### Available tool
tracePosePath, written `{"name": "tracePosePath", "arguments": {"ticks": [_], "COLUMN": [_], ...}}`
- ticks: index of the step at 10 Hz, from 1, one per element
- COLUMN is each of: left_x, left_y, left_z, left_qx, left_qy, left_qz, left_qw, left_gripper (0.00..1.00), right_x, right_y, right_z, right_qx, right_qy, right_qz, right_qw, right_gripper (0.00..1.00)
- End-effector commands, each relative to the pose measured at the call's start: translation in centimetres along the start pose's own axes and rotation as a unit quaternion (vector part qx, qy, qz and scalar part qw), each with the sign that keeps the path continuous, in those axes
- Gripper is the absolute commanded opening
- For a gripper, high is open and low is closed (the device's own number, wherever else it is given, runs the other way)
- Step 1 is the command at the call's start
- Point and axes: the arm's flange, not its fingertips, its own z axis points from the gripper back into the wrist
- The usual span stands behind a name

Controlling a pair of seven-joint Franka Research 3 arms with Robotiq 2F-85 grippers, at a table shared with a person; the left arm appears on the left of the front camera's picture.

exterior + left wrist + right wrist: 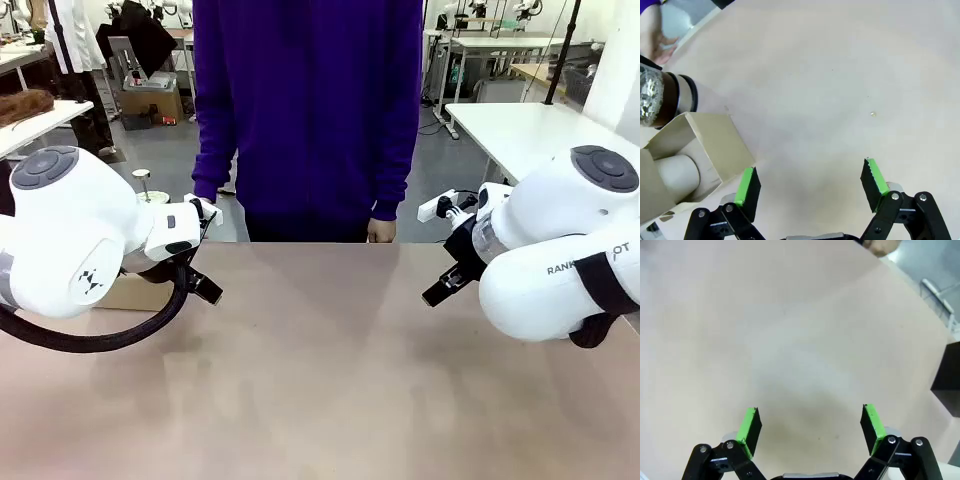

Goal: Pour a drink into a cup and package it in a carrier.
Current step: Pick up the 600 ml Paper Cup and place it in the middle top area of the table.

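— Where is the carrier sitting?
— One carrier [715, 145] is sitting just beside the left pincer [810, 172], outside one green pad, with a corner pointing at that pad.
— And the cup?
— One cup [675, 175] is showing inside the carrier as a pale cylinder. Its round end is facing the pincer and its long axis is leading away from it. I cannot tell whether it is standing or lying.
— The drink?
— The drink [671, 95] is showing as a dark band in one pitcher [687, 95], farther from the pincer than the carrier. The pitcher's axis is also leading away.
— How are the pincers standing?
— Both are gaping wide with nothing between the pads. The right pincer [810, 417] is hanging over bare table [790, 315].
— And the arms?
— The left arm [70, 235] and right arm [560, 250] are bending inward, with their fingers angling down toward the middle.
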Motion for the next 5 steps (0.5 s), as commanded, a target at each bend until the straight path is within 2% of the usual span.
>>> {"name": "tracePosePath", "arguments": {"ticks": [1, 5], "left_x": [-0.01, -0.01], "left_y": [-0.01, -0.01], "left_z": [0.00, 0.00], "left_qx": [0.000, 0.000], "left_qy": [0.000, 0.000], "left_qz": [0.000, 0.000], "left_qw": [1.000, 1.000], "left_gripper": [1.00, 1.00], "right_x": [0.00, 0.00], "right_y": [0.00, 0.00], "right_z": [0.00, 0.00], "right_qx": [0.000, 0.000], "right_qy": [0.000, 0.000], "right_qz": [0.000, 0.000], "right_qw": [1.000, 1.000], "right_gripper": [1.00, 1.00]}}
